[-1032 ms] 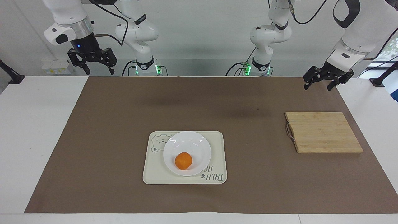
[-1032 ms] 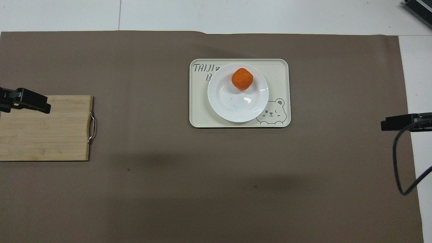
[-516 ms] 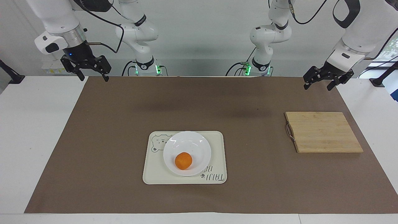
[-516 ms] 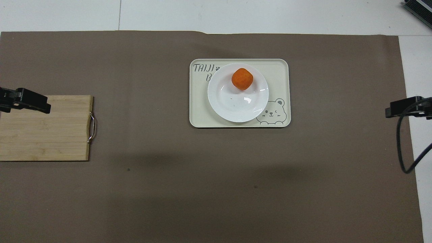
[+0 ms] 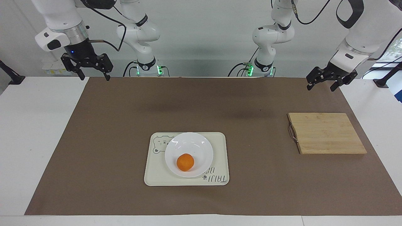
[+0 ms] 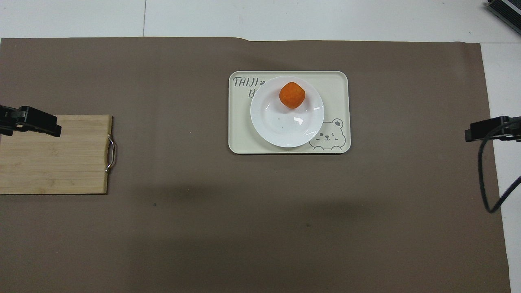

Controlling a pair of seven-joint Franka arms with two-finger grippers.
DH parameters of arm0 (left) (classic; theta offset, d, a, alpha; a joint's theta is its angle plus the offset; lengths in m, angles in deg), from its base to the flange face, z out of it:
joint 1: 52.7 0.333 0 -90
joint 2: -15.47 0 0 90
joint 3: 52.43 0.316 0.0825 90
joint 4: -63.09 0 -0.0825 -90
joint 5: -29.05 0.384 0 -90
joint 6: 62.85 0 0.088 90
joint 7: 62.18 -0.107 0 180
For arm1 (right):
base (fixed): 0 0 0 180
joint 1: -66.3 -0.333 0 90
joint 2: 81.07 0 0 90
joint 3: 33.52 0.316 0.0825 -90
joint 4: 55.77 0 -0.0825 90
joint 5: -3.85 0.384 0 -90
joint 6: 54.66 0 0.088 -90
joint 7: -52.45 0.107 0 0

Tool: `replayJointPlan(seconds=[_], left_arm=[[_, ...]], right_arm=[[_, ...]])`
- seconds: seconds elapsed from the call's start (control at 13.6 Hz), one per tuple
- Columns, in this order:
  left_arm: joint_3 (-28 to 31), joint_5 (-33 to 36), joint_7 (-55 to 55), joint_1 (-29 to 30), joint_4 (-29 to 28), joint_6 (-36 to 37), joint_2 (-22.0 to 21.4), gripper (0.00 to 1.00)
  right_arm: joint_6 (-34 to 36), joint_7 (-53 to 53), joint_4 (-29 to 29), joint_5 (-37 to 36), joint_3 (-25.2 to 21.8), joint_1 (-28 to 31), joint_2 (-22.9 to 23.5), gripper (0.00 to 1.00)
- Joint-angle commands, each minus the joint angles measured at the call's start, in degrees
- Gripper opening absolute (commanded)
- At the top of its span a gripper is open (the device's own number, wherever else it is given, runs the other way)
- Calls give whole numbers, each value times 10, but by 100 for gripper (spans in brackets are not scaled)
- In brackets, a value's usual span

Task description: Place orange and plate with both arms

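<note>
The orange (image 5: 185,162) (image 6: 292,95) lies in the white plate (image 5: 191,144) (image 6: 281,126), on the part of it farthest from the robots. The plate rests on the cream bear-print tray (image 5: 220,150) (image 6: 336,93) in the middle of the brown mat. My right gripper (image 5: 94,78) (image 6: 474,132) hangs open and empty, raised above the mat's edge at the right arm's end. My left gripper (image 5: 321,88) (image 6: 49,127) is open and empty too, raised above the left arm's end of the mat. Both are well away from the tray.
A bamboo cutting board (image 5: 326,133) (image 6: 53,158) with a metal handle lies on the mat toward the left arm's end. Two smaller white arms with green lights (image 5: 147,67) stand at the robots' edge of the table. A black cable (image 6: 486,179) loops below the right gripper.
The right gripper has shifted slightly away from the robots' edge of the table and is still drifting slowly. The left gripper, orange, plate and tray have stayed put.
</note>
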Motion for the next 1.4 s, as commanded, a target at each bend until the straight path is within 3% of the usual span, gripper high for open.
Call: replayJointPlan(seconds=[0.0, 1.33], left_arm=[[-5, 5, -3, 7, 10, 5, 3, 100], [-5, 5, -3, 7, 10, 5, 4, 100]], right_arm=[[12, -10, -5, -4, 3, 3, -14, 100], [7, -13, 10, -5, 4, 1, -23, 100]])
